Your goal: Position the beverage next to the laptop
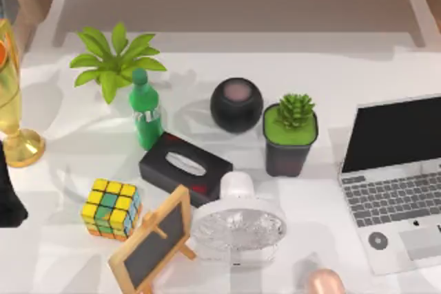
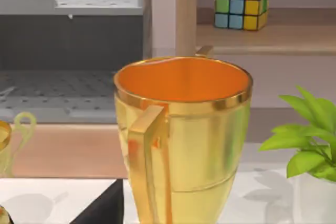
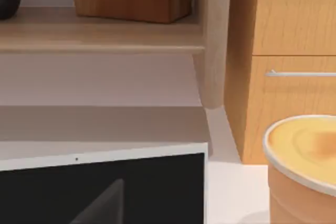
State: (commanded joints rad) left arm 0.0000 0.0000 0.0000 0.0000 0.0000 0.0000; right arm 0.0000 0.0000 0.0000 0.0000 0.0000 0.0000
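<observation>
Green bottle (image 1: 145, 109) stood upright left of centre, well apart from laptop (image 1: 396, 170), apparently not yet moved; gripper states could not be told.

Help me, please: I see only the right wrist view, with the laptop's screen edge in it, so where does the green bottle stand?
Observer: In the top view the beverage stands upright on the table's left half, beside a leafy plant, far from the laptop.
Operator: Is anything close to it?
Observer: A black tissue box lies by its base; I cannot tell whether they touch.
Operator: What stands between it and the laptop?
Observer: A round black speaker and a potted succulent.
</observation>
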